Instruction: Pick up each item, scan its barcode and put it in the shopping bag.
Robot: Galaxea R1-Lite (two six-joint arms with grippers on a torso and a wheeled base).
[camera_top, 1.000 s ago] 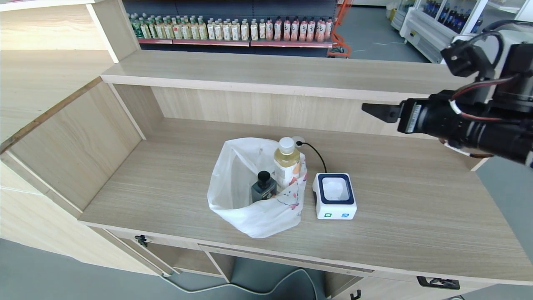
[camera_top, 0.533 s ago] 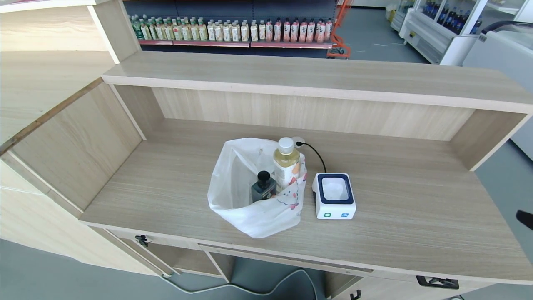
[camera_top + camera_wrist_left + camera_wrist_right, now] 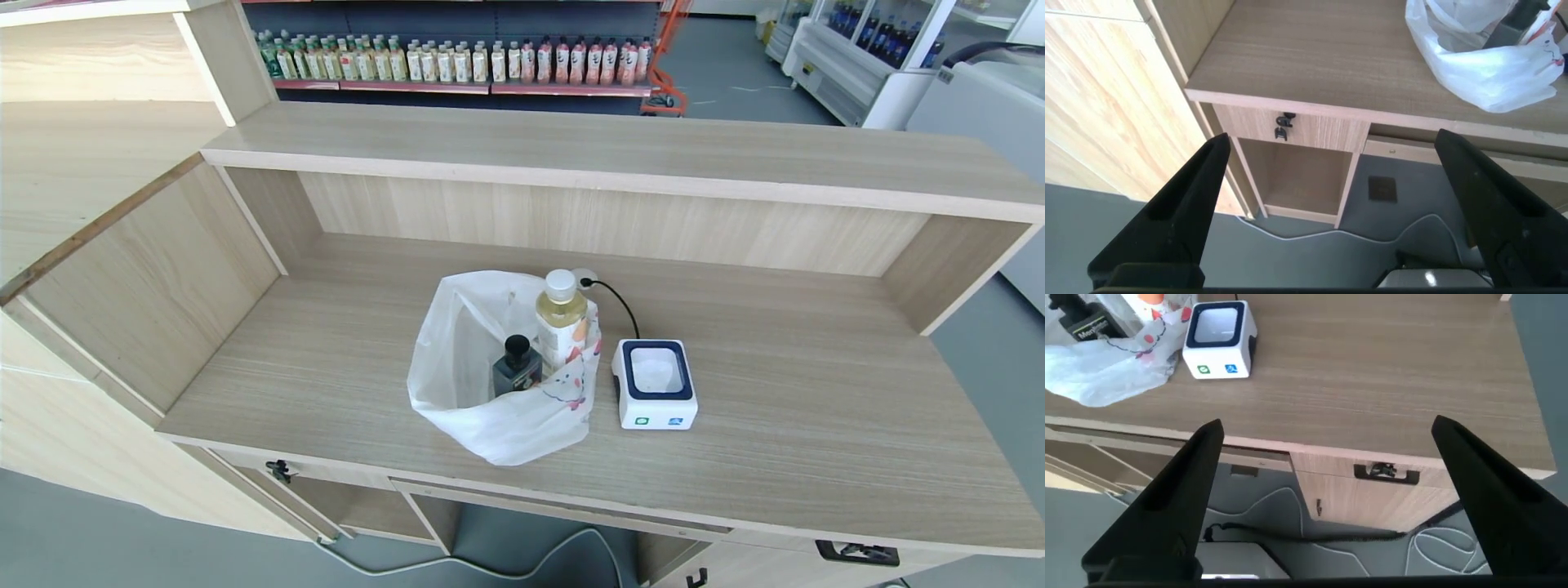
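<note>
While both arms hang out in front of the desk, the wooden counter (image 3: 816, 392) is the biggest thing in the head view. It has a wide worktop, a raised ledge along the far side and side panels at either end. Behind it in the room is a shop shelf (image 3: 457, 59) lined with drink bottles.

Near mid-worktop the white shopping bag (image 3: 457, 400) stands open, mouth up, with a cartoon print on the side toward the scanner. Two items are inside, both upright.

Arms: the left gripper (image 3: 1331, 139) has its fingers spread wide with nothing between them. It sits forward of the counter's front edge, facing the open cubby under the worktop. The bag is on top beyond it, well apart.

The right gripper (image 3: 1327, 423) is the same, fingers wide and empty. It is forward of the front edge, facing a drawer front with a small lock, well apart from scanner and bag.

Just beside the bag, on the robot's right, is the barcode scanner (image 3: 655, 384), a white box with its dark-rimmed window facing up.

In the bag, the pale bottle (image 3: 562, 314) with a white cap rises above the rim on the scanner side. The dark bottle (image 3: 516, 367) with a black cap sits lower, just beside it.

A thin black cable (image 3: 618, 300) runs from the scanner toward the back of the worktop, behind the bag.
</note>
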